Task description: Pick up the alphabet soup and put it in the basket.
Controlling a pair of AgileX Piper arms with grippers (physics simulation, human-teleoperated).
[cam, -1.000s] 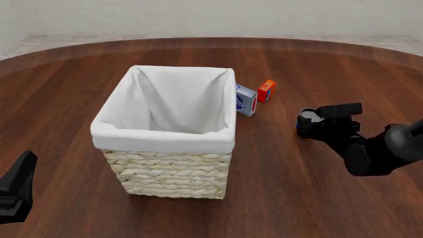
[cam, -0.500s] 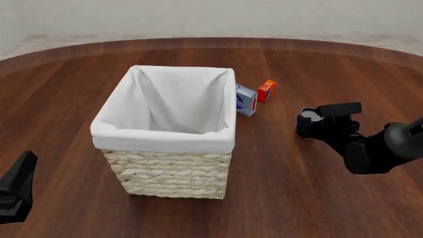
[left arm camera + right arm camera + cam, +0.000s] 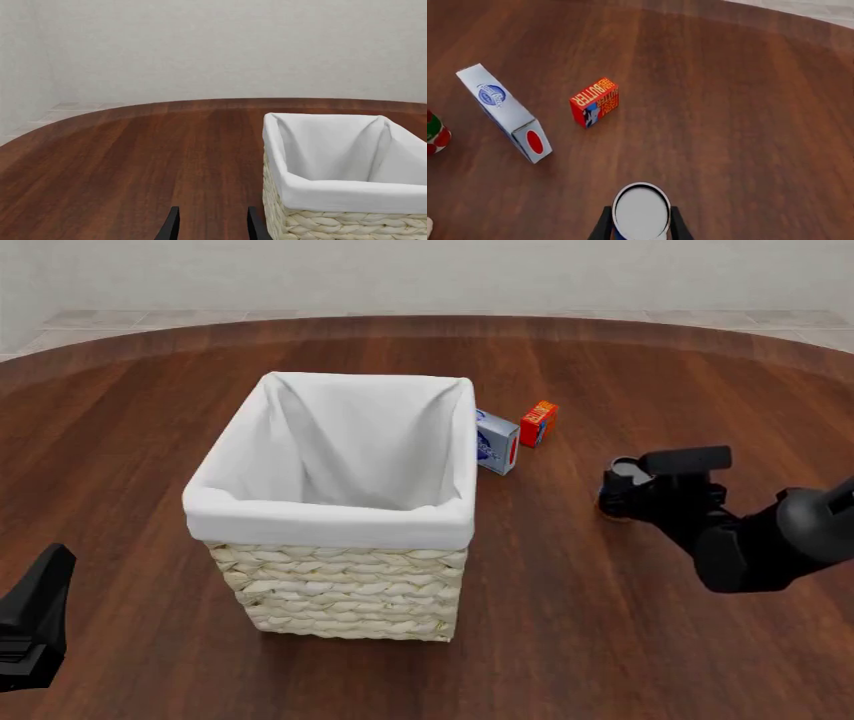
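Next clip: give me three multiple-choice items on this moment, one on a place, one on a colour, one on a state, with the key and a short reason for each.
1. Where does the alphabet soup stand?
A. inside the basket
B. on the table, between the right gripper's fingers
C. beside the left gripper

2. What colour is the small box lettered BUTTER?
A. orange-red
B. green
C. black

3. What does the basket hold?
A. the can
B. two boxes
C. nothing that can be seen, only its white liner

Key:
1 B: the right wrist view shows the can's grey lid between the two fingers of the right gripper, above the wooden table.
2 A: its faces are orange-red in both the right wrist and front views.
3 C: the front view looks into it and shows only cloth.
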